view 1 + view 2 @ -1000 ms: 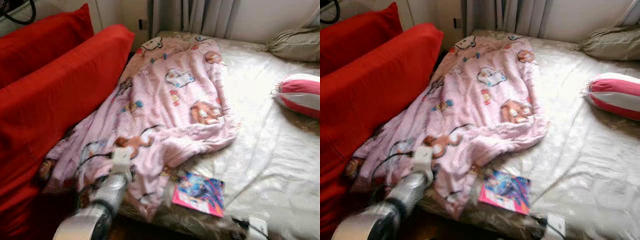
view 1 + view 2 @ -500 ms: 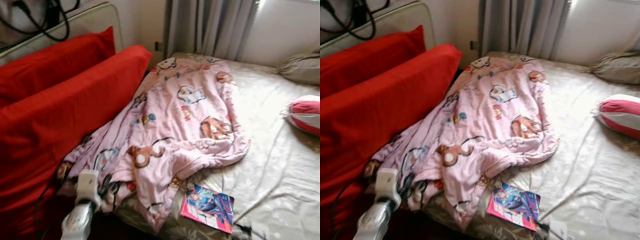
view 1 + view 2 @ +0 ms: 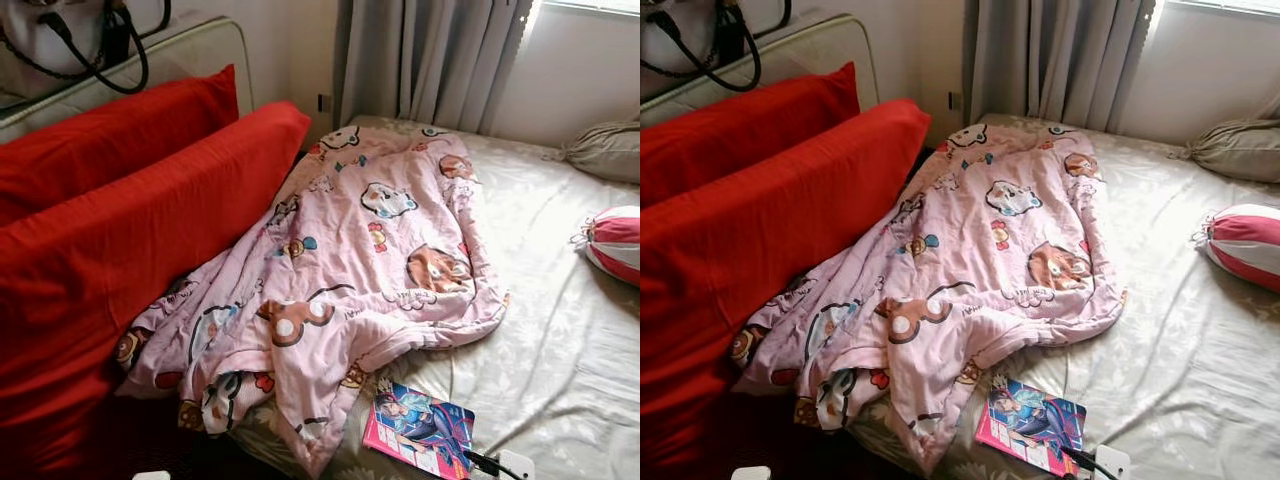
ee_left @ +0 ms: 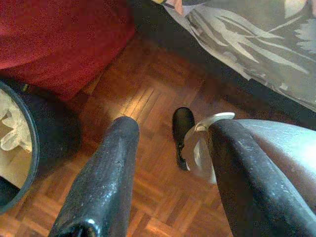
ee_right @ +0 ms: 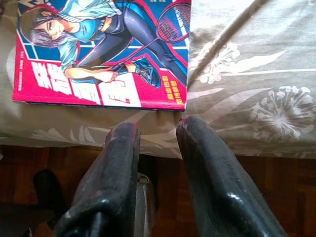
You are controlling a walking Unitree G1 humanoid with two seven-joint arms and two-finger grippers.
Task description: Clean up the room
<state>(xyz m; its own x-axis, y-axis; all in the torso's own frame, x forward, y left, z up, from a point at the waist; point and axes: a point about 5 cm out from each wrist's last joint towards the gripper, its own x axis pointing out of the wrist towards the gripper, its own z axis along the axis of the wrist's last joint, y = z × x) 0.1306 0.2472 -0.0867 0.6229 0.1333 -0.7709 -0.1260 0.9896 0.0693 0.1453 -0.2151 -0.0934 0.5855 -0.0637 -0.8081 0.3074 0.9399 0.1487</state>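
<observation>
A wide bed (image 3: 560, 330) with a pale leaf-patterned sheet took up most of the room, two big red cushions (image 3: 130, 240) leaning along its side. A pink cartoon-print blanket (image 3: 350, 270) lay crumpled across the mattress, one corner spilling over the near edge. At the far side rested a red-and-white striped pillow (image 3: 612, 243) and a beige pillow (image 3: 605, 150). Near the front edge, just beside the blanket's corner, lay a comic book (image 3: 418, 427), flat on the sheet.

From the right wrist, the cover showed a figure with a racket, and the right gripper (image 5: 153, 133) hung just short of the book, fingers a narrow gap apart, holding nothing. The left wrist looked down instead: the left gripper (image 4: 170, 131) spread wide over parquet floor (image 4: 148, 103), near a dark bin (image 4: 29, 143).
</observation>
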